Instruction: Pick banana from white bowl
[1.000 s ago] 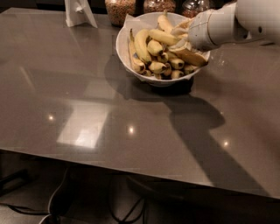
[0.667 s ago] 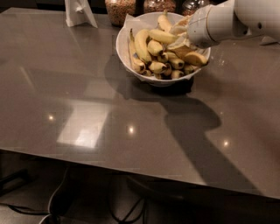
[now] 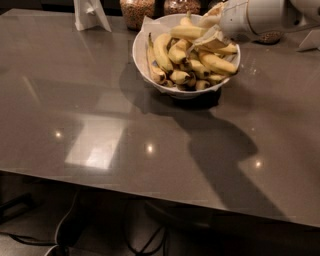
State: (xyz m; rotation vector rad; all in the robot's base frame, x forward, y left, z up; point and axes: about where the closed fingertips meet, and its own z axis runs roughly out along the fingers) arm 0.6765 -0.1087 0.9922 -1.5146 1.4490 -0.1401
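Note:
The white bowl (image 3: 142,60) stands at the back of the table, heaped with yellow bananas. My gripper (image 3: 208,34) reaches in from the right over the bowl's upper right part. Its pale fingers (image 3: 212,42) are closed around one end of a long, nearly straight banana (image 3: 186,31). That banana lies level and sits a little above the pile. A thin banana with a stem (image 3: 150,56) lies along the bowl's left wall. Several short bananas with dark tips (image 3: 179,77) fill the front of the bowl.
Several glass jars (image 3: 136,11) with brown contents stand behind the bowl. A white folded stand (image 3: 90,14) is at the back left. The grey table (image 3: 100,125) stretches toward me, and the arm's shadow (image 3: 220,145) falls in front of the bowl.
My gripper has risen and drawn back toward the bowl's upper right rim. The long banana has come up with it out of the pile.

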